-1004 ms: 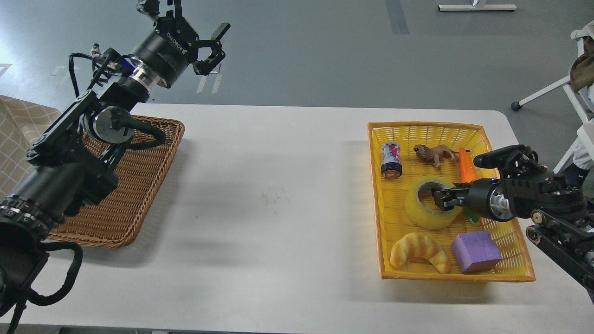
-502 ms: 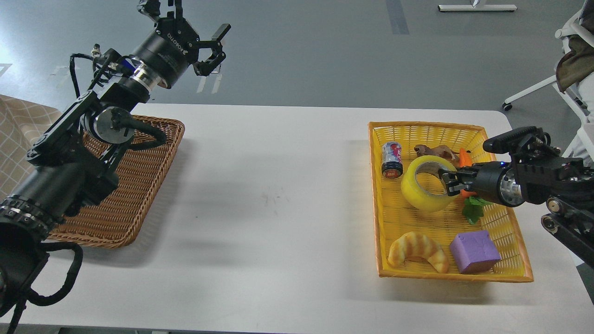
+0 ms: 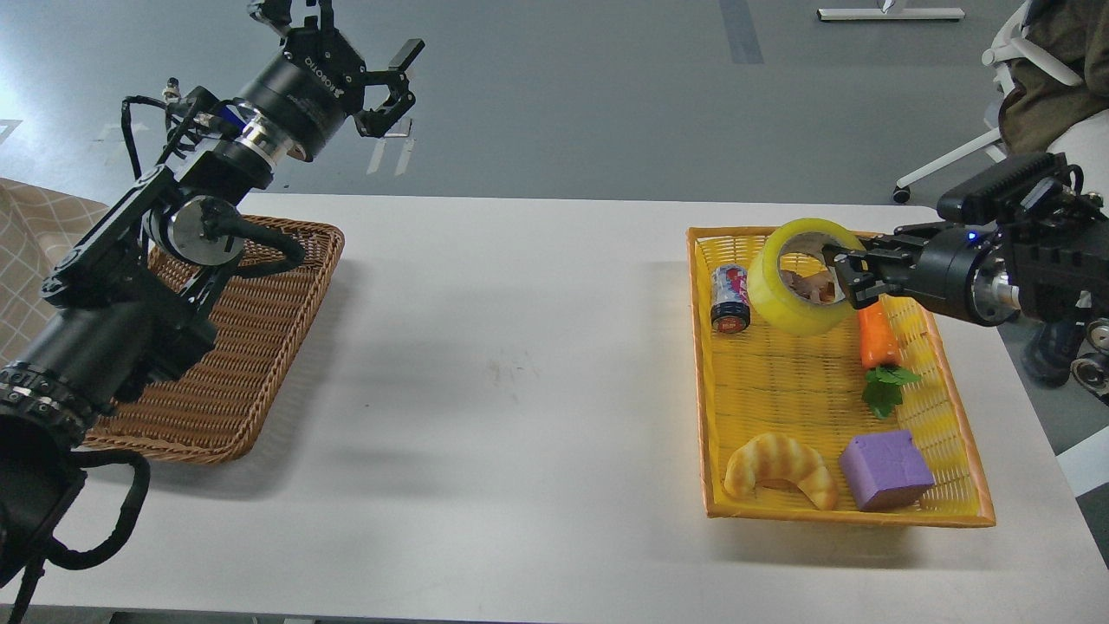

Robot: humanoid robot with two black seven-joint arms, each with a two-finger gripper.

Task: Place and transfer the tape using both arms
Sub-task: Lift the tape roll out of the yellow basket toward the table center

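You have a white tabletop in front of you, with a brown wicker basket at its left edge and a yellow basket near its right edge. Your left arm reaches up over the brown basket, and the left gripper hangs past the tabletop's far left corner with its jaws spread wide, holding nothing. Your right gripper has its jaws clamped on the wall of the tape, which you hold tilted in the air above the far end of the yellow basket. Inside that basket lie a purple block, a croissant, a carrot and a small can
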